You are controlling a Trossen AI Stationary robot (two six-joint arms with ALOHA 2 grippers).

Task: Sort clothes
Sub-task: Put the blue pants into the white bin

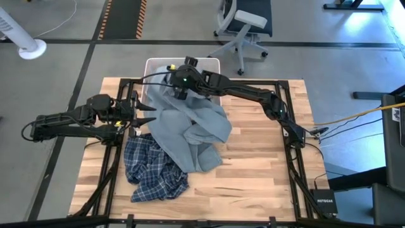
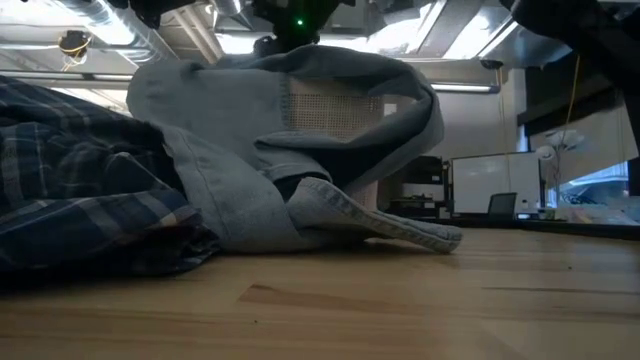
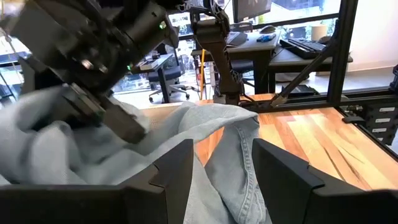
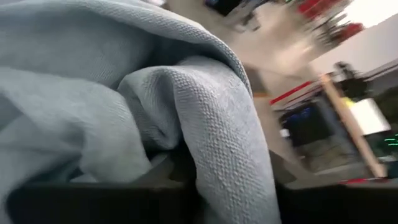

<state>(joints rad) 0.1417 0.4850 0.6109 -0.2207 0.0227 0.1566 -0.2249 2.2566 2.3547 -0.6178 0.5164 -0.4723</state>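
A grey-blue garment (image 1: 196,126) lies heaped mid-table, its upper part raised toward the white bin (image 1: 155,63) at the far edge. Its lower part rests on the table and overlaps the blue-white plaid shirt (image 1: 155,168), which lies on the table toward the near left. My right gripper (image 1: 180,90) is above the bin's near rim, opening on the garment. My left gripper (image 1: 149,115) is open at the garment's left edge. In the left wrist view its fingers (image 3: 180,174) stand either side of a hanging fold (image 3: 227,162). The other clothes are out of view. My right gripper is releasing a bunched upper fold of the grey-blue garment (image 4: 205,112), coming at it from above; the cloth drapes over the fingers and hides the place of contact. The garment hangs below the gripper (image 2: 300,110), slack, its lower part on the table. I cannot tell whether my left gripper touches the cloth.
The white bin stands at the table's far edge, partly covered by the garment and my right arm. Bare wood (image 1: 259,171) shows on the table's right and near sides. Black frame rails (image 1: 291,152) run along the table's edges. An office chair (image 1: 243,25) stands beyond the table.
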